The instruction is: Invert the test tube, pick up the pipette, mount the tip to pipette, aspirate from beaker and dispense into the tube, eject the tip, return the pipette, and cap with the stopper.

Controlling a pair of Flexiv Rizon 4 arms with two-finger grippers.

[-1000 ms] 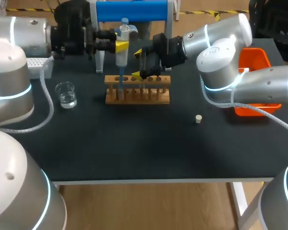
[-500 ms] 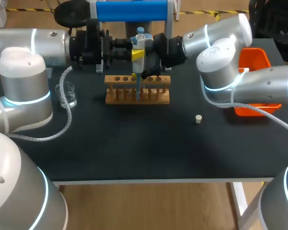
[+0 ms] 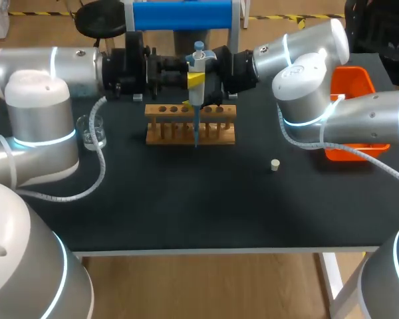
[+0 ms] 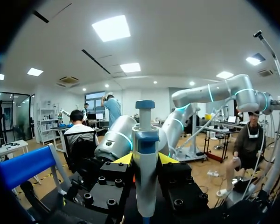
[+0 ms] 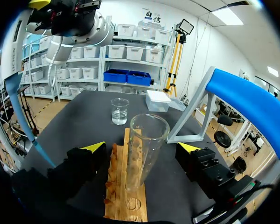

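My left gripper [image 3: 195,78] is shut on the white-and-blue pipette [image 3: 197,73], holding it upright with its blue tip [image 3: 196,136] hanging in front of the wooden rack [image 3: 189,124]. In the left wrist view the pipette [image 4: 145,158] stands between that gripper's [image 4: 145,159] yellow fingertips. My right gripper [image 5: 142,148] is open astride the upright glass test tube [image 5: 144,149] in the rack [image 5: 126,196], its fingers clear of the glass. The blue tip [image 5: 35,140] hangs beside it. The beaker [image 3: 91,131] stands left of the rack and the stopper [image 3: 274,165] lies to the right.
A blue-topped pipette stand [image 3: 183,14] rises behind the rack. An orange bin [image 3: 352,113] sits at the table's right edge. A white tip box [image 5: 157,100] lies beyond the beaker [image 5: 119,111].
My left arm carried the pipette rightward from the rack's left end to its middle, just in front of the right gripper. The right arm stayed put.
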